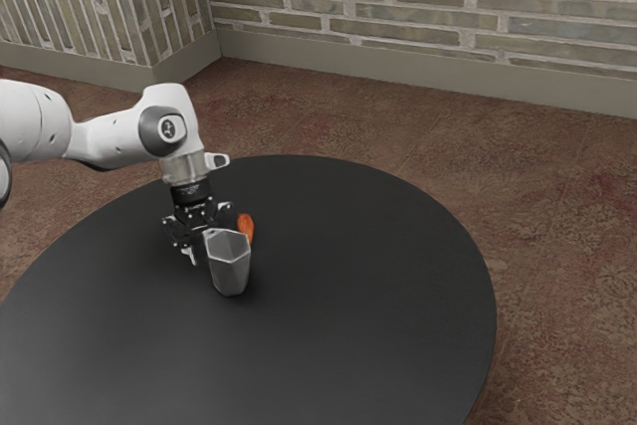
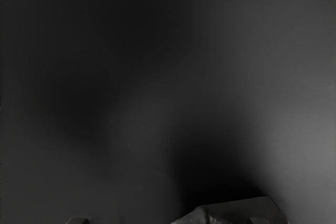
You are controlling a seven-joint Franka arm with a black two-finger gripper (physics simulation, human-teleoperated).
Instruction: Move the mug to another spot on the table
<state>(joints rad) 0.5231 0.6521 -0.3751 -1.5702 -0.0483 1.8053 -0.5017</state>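
Observation:
A grey faceted mug stands upright on the round black table, left of its middle. My black gripper points straight down at the mug's rim on the exterior view's left side. One finger shows outside the mug wall, apart from it, and the other is hidden behind the rim, so the gripper is open. In the wrist view the mug's rim lies just under my hand, against the dark tabletop.
A small orange thing sits right behind the mug; I cannot tell whether it is part of it. The table's bare top stretches toward the exterior view's right and front. Brick walls stand far behind.

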